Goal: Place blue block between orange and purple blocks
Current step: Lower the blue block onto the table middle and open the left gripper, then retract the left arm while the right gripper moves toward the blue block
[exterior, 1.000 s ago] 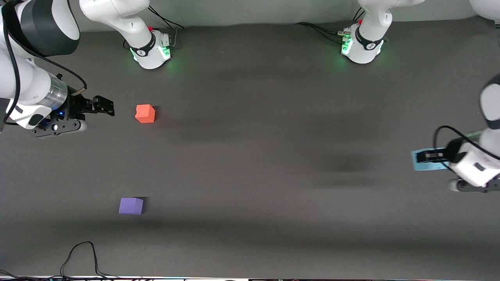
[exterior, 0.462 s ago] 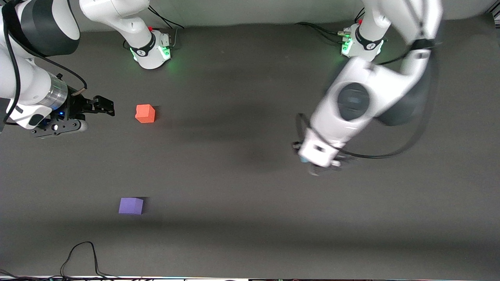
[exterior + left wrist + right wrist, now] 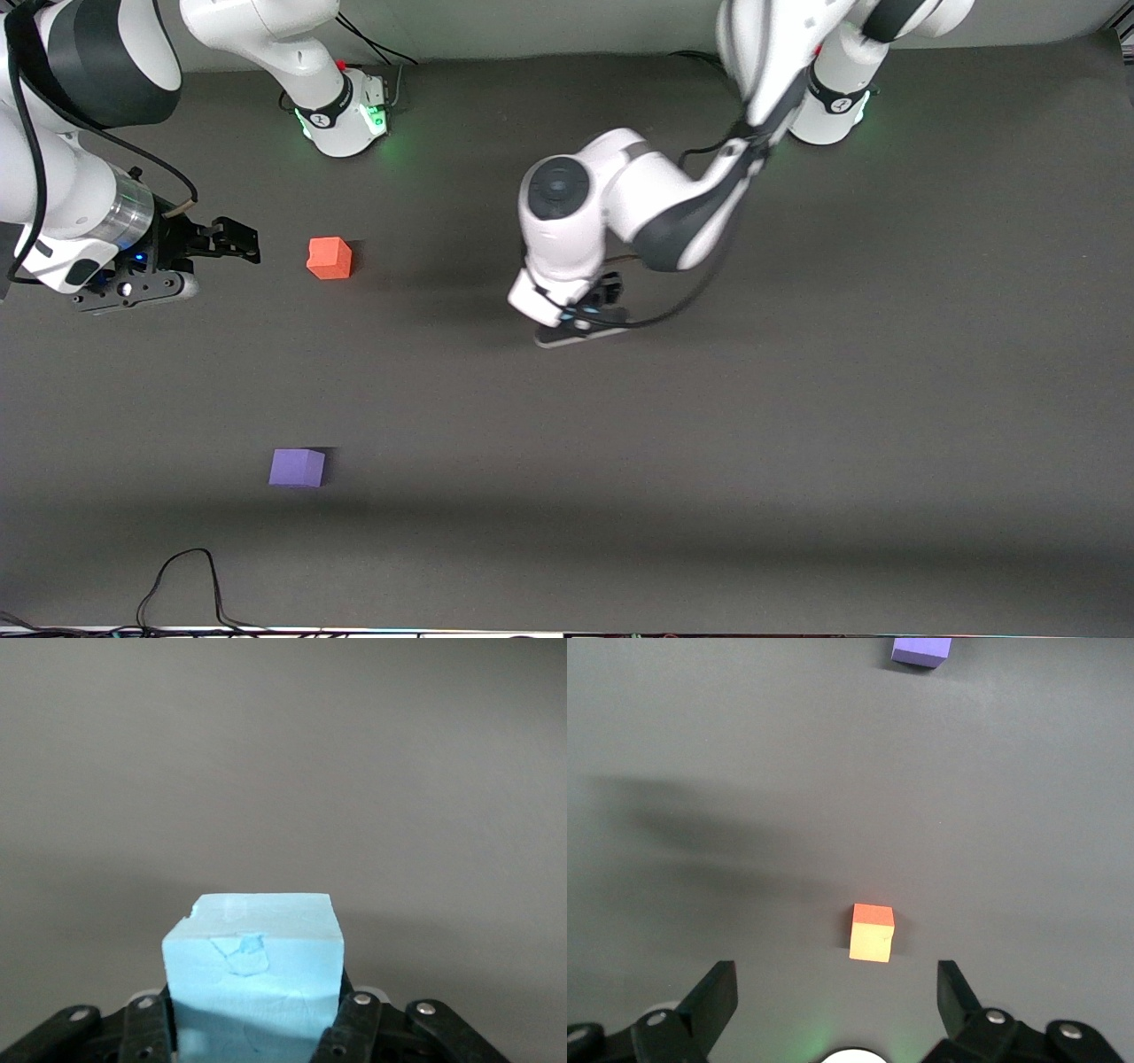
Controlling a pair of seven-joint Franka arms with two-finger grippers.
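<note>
Fingers (image 3: 354, 1028) of left gripper (image 3: 252, 1032) clenched on blue block (image 3: 252, 970), mid-frame in front view, over bare worktop (image 3: 797, 443). Right gripper (image 3: 232, 241), fingers spread wide, waits upper left by orange block (image 3: 329, 258). Purple block (image 3: 297, 467) lower left. No legible writing.

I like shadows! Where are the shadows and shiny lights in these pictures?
Front view: long dark shadow bands cross the table, and green lights glow at both arm bases. Right wrist view: a soft shadow lies near the orange block. Left wrist view: the blue block is brightly lit on top and darker lower down.
</note>
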